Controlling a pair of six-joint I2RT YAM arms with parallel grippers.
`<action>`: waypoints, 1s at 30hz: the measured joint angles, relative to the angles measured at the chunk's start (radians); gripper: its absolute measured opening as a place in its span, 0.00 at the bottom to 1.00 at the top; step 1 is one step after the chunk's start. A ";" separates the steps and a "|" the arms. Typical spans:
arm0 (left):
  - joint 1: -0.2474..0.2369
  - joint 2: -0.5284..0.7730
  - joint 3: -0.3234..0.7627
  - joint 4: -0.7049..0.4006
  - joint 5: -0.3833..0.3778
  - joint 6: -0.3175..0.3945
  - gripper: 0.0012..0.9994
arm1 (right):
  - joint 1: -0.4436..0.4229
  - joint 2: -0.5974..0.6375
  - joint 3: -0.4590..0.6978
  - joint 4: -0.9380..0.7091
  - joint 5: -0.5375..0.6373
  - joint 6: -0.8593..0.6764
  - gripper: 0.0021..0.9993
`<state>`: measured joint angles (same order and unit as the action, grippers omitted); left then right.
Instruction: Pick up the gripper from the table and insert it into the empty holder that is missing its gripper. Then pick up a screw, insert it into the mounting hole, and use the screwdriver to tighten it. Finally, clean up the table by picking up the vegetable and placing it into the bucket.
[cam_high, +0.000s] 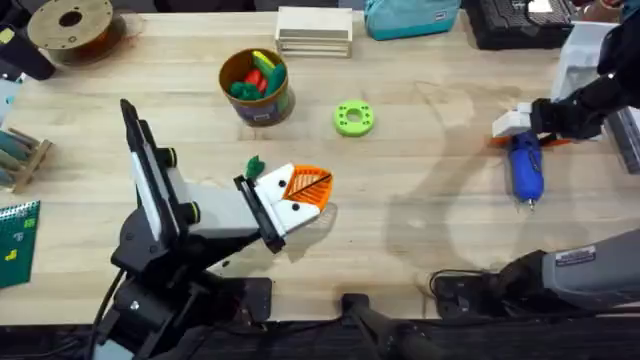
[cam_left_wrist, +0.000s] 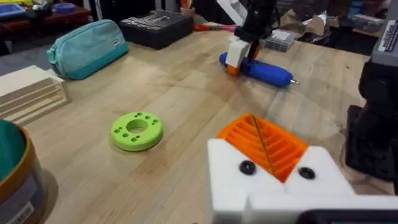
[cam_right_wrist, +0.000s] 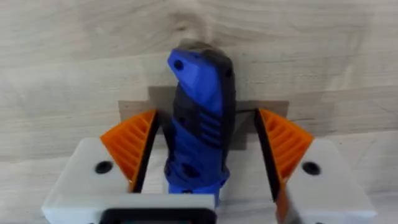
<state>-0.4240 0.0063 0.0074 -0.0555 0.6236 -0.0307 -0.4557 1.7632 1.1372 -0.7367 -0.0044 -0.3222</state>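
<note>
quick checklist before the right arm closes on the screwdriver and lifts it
1. Screwdriver sits between the right gripper pads: ok.
2. Fingers open, not yet clamped: ok; a gap shows on each side.
3. Screwdriver lying flat on the table: ok.
4. Left gripper well away from the lift path: ok.
5. Screw seated in the mounting hole: cannot tell.
6. Bit free of obstacles: ok.

Light wood table (cam_high: 420, 200): bucket (cam_high: 257, 92) upper centre, green disc (cam_high: 353, 118) beside it, screwdriver (cam_high: 526, 170) right, spool (cam_high: 72, 28) upper left.
</note>
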 joint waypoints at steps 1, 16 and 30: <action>0.000 0.000 0.000 0.000 0.000 0.000 0.01 | 0.000 -0.003 -0.003 0.002 0.000 0.000 0.92; 0.000 0.000 0.000 0.000 0.000 0.000 0.01 | -0.005 -0.002 -0.007 0.045 0.007 0.011 0.03; 0.000 0.000 0.000 0.000 0.000 0.000 0.01 | -0.003 -0.321 -0.030 0.034 -0.103 0.111 0.03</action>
<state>-0.4240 0.0063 0.0074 -0.0555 0.6235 -0.0307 -0.4586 1.4417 1.1072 -0.7028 -0.1077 -0.2114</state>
